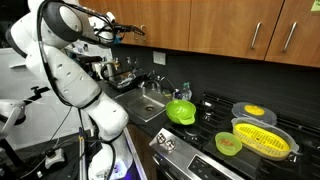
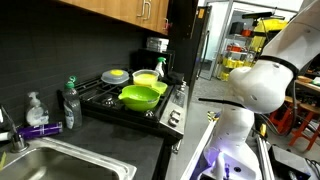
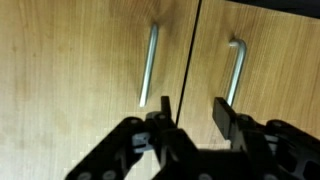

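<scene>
Pincer, jaws apart, just below curved cabinet handle

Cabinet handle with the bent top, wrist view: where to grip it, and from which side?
Probably the straight middle of the cabinet handle, approached square to the door front. The bar runs vertically and stands off the wood, so the open gripper can close across it sideways.

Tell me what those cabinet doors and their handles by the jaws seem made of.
The cabinet doors look like wood or wood veneer, satin finished: warm brown with fine grain streaks. The bar handles look like brushed metal: silver-grey with a soft sheen, though the blur leaves coated plastic possible.
</scene>
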Controlling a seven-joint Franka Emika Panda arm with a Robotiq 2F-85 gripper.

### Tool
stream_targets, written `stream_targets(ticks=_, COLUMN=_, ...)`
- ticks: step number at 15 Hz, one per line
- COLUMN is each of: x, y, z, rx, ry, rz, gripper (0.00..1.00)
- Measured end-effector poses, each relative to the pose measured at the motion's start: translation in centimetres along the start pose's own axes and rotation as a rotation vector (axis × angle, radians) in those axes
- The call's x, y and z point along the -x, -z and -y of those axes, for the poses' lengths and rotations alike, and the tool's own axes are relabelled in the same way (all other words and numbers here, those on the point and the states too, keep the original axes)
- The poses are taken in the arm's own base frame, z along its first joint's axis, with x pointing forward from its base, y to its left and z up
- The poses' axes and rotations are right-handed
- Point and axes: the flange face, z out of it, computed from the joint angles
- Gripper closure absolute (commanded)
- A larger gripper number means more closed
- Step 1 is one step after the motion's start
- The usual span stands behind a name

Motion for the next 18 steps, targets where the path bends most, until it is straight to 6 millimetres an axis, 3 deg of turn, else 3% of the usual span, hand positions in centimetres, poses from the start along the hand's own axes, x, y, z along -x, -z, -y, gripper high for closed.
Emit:
stream_targets(ticks=2, x=-0.47, y=0.01, z=-0.14, rx=0.006, ry=0.003, rz=-0.006, gripper=0.35)
stream_targets(ticks=10, x=-0.52, y=-0.01, z=-0.18, rx=0.007, ry=0.005, rz=-0.006, gripper=0.35)
stream_targets(ticks=11, x=-0.52, y=-0.01, z=-0.18, rx=0.007, ry=0.005, rz=-0.006, gripper=0.10)
stream_targets(ticks=14, x=-0.42, y=-0.05, z=-0.18, rx=0.008, ry=0.005, rz=-0.005, gripper=0.00)
stream_targets(ticks=18, x=-0.30, y=-0.42, z=-0.48, rx=0.011, ry=0.001, rz=0.002, gripper=0.00)
